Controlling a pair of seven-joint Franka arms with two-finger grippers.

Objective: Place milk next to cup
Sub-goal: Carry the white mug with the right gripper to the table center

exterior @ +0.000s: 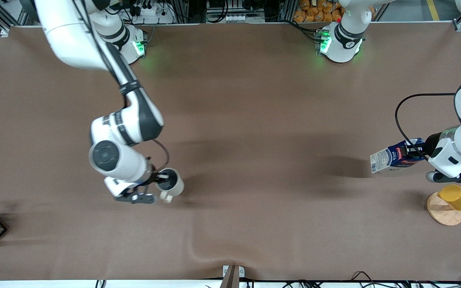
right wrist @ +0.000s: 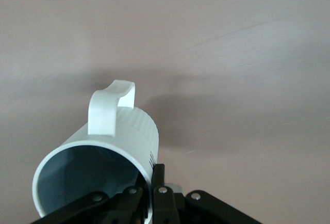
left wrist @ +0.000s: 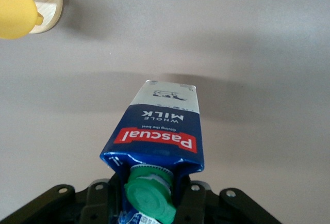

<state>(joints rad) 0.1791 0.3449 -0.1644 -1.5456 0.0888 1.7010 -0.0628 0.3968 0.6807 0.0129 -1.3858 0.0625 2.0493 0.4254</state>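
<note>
Holding the milk point(exterior: 394, 157) near its green-capped end, the left gripper point(exterior: 421, 154) is clamped on the carton and carries it tilted over the tabletop point(exterior: 254, 120) at the left arm's end, at about three o'clock in the front view; the left wrist view shows the carton point(left wrist: 162, 131) pinched between the jaws with its whitish end pointing away and its shadow apart from it, so it appears lifted clear of the surface. The cup point(exterior: 171, 183) sits at roughly eight o'clock, toward the right arm's end, with the right gripper point(exterior: 159, 176) pinching its rim, one finger inside the grey interior, as the right wrist view of the cup point(right wrist: 111, 154) confirms; the cup is raised clear of the tabletop. So the pick of the milk looks done, while milk and cup are well apart. Left to do, by my judgement: bring the two together, set the milk down upright beside the cup, and release. A yellow cup point(exterior: 456, 197) on a wooden mug stand lies just below the left gripper.
</note>
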